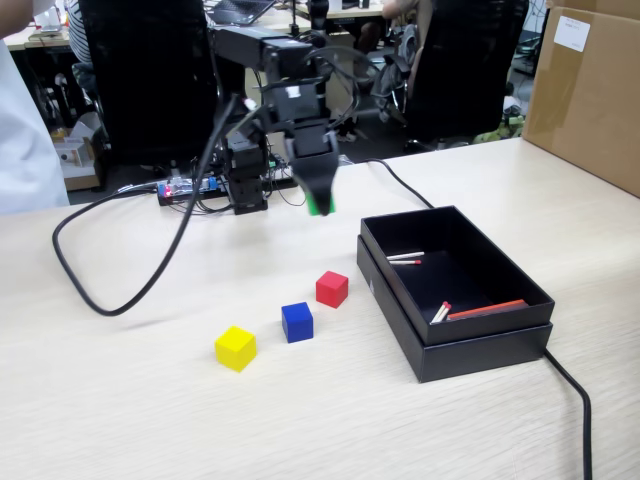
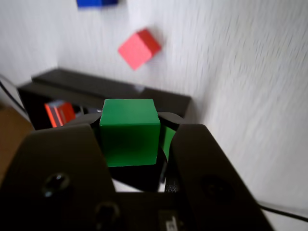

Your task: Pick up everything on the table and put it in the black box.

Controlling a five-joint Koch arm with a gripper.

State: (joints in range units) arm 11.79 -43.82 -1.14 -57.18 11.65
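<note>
While the arm hangs above the tabletop, entries as follows.

Gripper: the gripper (image 1: pixel 319 203) is closed on the green cube (image 1: pixel 319 205), raised clear of the tabletop (image 1: pixel 120 400); in the wrist view the gripper (image 2: pixel 132 139) has a jaw pressed against each side of the green cube (image 2: pixel 130 131).

Green cube: held at the fingertips, top face and front face showing in the wrist view; only its lower part shows below the jaws in the fixed view.

Black box: the black box (image 1: pixel 470 345) sits on the tabletop, below the gripper and off to its right in the fixed view; in the wrist view the black box (image 2: pixel 96 89) lies just beyond the held cube, its rim partly hidden behind it.

Box contents: two pairs of thin white sticks, some with red tips (image 1: pixel 405 258), and a flat red strip (image 1: pixel 487 309) lie on the box floor; something red (image 2: pixel 60 112) shows inside the box in the wrist view, too blurred to name.

Red cube: the red cube (image 1: pixel 331 288) rests on the tabletop below the gripper, near the box's left wall; in the wrist view the red cube (image 2: pixel 139 48) lies beyond the box.

Blue cube: the blue cube (image 1: pixel 297 322) is on the tabletop, just beside the red one, nearer the camera; cut by the top edge in the wrist view (image 2: pixel 96 3).

Yellow cube: the yellow cube (image 1: pixel 235 348) is on the tabletop, left of the blue one, farthest from the gripper.

Cable: a black cable (image 1: pixel 100 290) loops over the tabletop to the gripper's left.
</note>
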